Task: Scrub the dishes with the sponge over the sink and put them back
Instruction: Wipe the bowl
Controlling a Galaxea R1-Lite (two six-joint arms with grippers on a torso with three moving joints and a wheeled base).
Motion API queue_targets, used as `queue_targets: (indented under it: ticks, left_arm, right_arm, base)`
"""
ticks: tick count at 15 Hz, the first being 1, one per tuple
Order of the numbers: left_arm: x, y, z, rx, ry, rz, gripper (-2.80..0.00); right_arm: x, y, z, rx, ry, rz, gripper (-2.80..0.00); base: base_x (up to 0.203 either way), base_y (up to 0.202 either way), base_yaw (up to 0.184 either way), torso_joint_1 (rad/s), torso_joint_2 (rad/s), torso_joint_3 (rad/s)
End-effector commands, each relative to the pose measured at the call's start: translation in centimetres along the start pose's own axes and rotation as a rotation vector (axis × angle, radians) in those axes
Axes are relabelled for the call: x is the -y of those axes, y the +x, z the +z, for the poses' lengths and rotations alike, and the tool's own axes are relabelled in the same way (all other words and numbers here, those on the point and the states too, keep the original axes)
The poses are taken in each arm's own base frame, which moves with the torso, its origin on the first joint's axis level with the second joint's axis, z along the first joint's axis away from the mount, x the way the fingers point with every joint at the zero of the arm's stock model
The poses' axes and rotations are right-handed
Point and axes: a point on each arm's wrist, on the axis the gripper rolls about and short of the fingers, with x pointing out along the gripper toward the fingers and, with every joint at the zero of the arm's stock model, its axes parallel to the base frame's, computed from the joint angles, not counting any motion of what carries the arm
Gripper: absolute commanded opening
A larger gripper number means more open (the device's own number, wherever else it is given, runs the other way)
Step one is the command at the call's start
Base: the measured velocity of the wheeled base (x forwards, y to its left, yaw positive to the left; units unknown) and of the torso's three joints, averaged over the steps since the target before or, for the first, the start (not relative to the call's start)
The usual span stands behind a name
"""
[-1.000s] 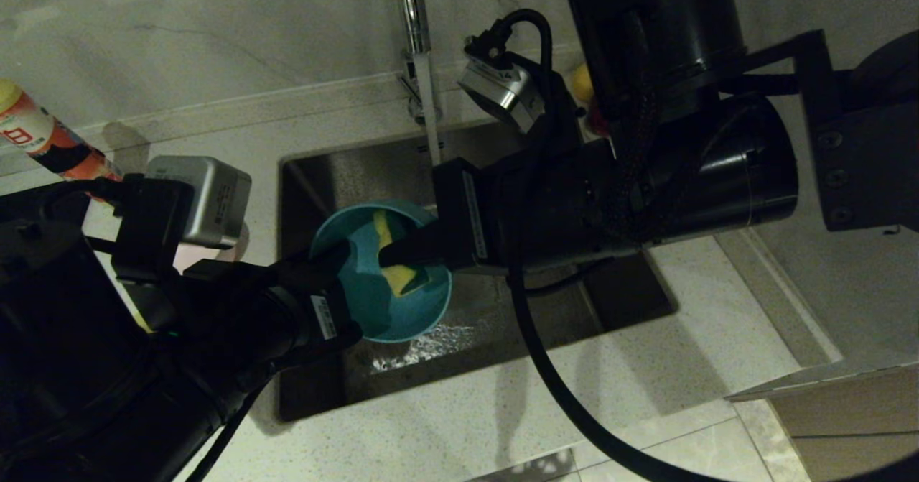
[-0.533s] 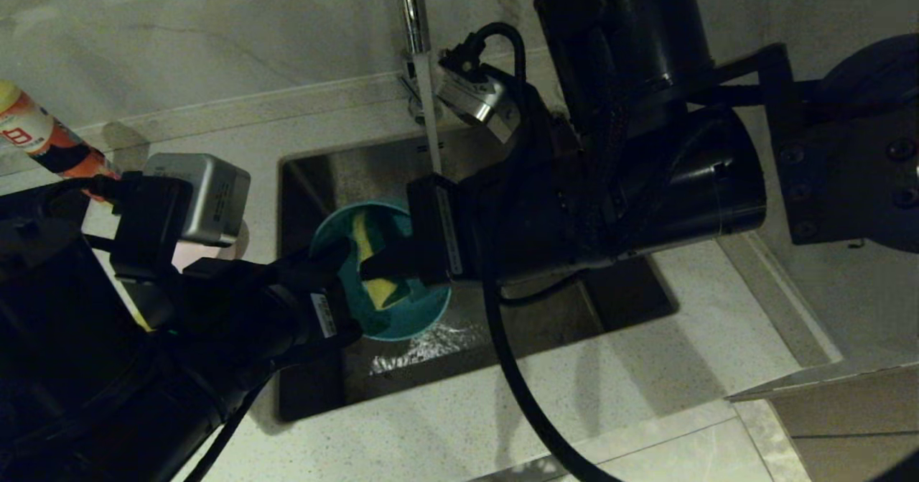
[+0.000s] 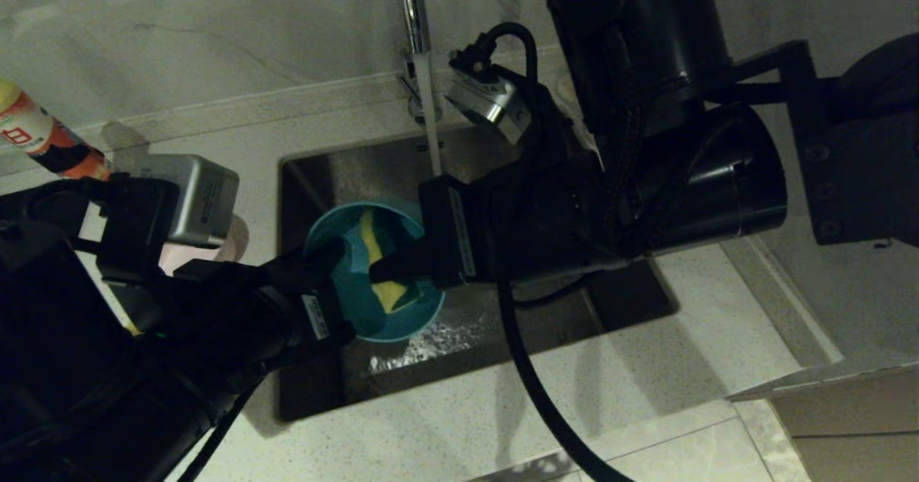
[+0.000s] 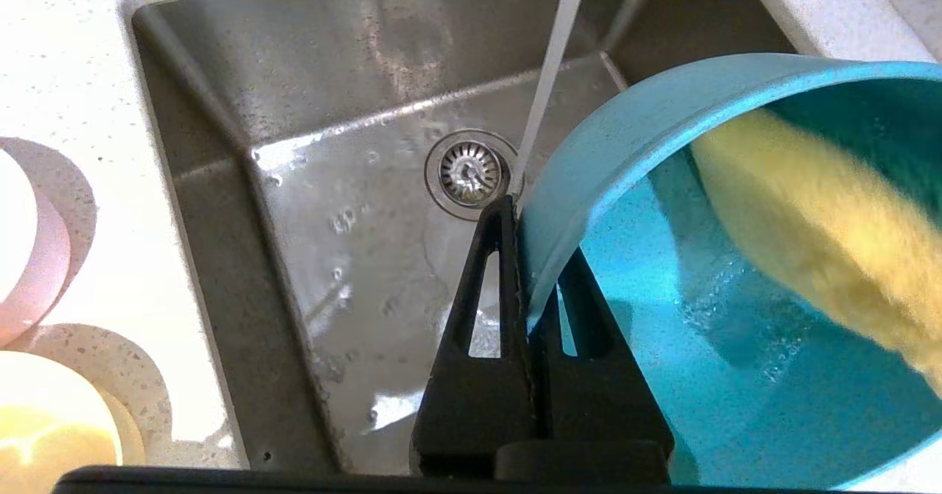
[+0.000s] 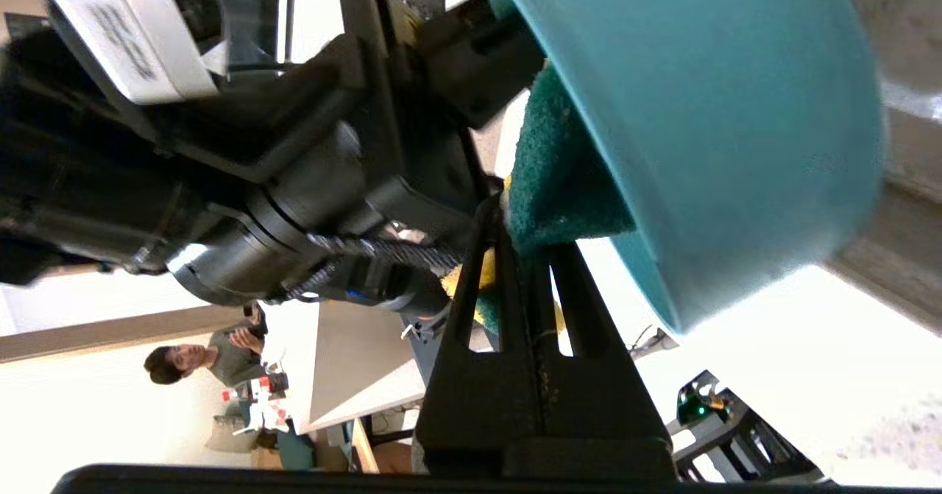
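A light blue bowl (image 3: pixel 373 281) is tilting over the sink (image 3: pixel 344 173), with the yellow and green sponge (image 3: pixel 380 266) pressing inside it. The left gripper (image 4: pixel 526 310) is clamping the bowl's rim; the right gripper (image 5: pixel 526 258) is pinching the sponge. Tap water (image 4: pixel 548 74) is running just beside the bowl. To scrub well, the sponge should be sweeping the whole inner wall while the rim grip is holding steady. The pink bowl (image 4: pixel 33 258) and the yellow bowl (image 4: pixel 51 420) are waiting on the surface (image 3: pixel 467 424).

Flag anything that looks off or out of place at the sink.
Nothing stands out. The left tool pinches the blue bowl's rim over the sink, the right tool presses the sponge inside it, and tap water falls into the basin.
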Motion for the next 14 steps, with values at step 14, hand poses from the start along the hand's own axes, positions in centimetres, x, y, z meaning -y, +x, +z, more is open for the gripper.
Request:
queue_targets:
  ticks: [14]
  left_arm:
    - [-0.2, 0.3, 1.1, 0.037, -0.024, 0.018, -2.80]
  right_arm:
    - [0.1, 3.2, -2.1, -0.098, 0.010, 0.005, -2.80]
  base:
    - [0.000, 0.000, 0.000, 0.000, 0.00, 0.000]
